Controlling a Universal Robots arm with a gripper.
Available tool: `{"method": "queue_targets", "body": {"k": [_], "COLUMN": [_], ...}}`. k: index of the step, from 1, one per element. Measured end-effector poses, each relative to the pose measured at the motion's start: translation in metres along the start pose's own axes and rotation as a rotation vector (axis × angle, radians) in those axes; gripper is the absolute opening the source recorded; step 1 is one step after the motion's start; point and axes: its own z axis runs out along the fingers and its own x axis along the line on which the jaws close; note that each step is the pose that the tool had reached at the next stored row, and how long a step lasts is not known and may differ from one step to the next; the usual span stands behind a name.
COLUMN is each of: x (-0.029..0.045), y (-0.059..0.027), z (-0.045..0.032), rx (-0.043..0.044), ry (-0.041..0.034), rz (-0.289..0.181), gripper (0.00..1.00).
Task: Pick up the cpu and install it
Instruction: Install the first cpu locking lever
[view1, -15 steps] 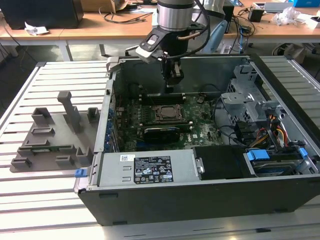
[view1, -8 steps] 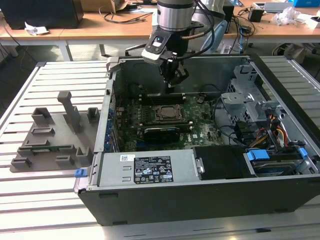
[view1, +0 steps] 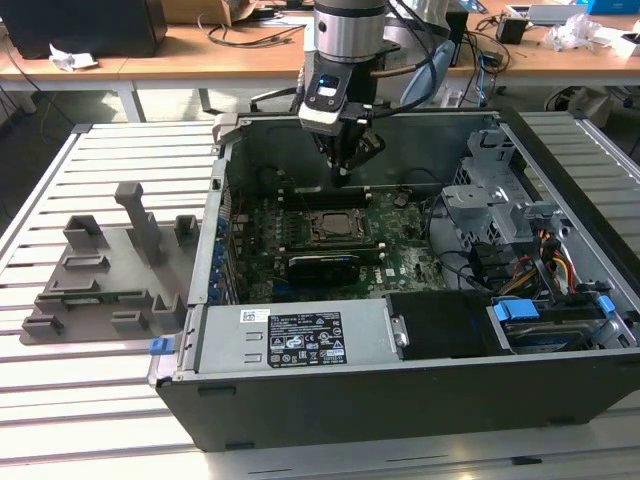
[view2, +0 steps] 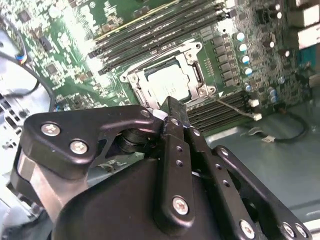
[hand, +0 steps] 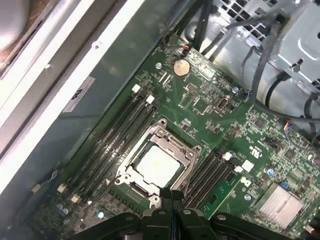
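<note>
Open air surrounds the end effector above the socket, flanked by low memory slots.

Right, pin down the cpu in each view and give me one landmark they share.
Exterior view: cpu in the metal frame, mid-motherboard.
Second wrist view: cpu, silvery square inside that frame.
First wrist view: cpu, pale square inside that frame.
Shared landmark: the black memory slots flanking the frame.

We see a pale silvery cpu against a green motherboard, a black gripper, a grey fixture and a white slatted table.
</note>
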Motion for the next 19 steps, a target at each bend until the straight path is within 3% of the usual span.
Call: {"method": "queue_targets", "body": {"k": [3,11,16,19], "x": [0.0000,0.0000,0.0000,0.0000], "y": [0.0000,0.0000,0.0000,0.0000], "z": [0.0000,0.0000,0.0000,0.0000], "rx": [-0.0044,-0.0113,-0.0174,-0.0202], "ry": [-0.0046,-0.0115,-0.0178,-0.0206], "rz": [-0.109,-0.276,-0.426,-0.493], "gripper": [0.11,0.11,0.11,0.11]}}
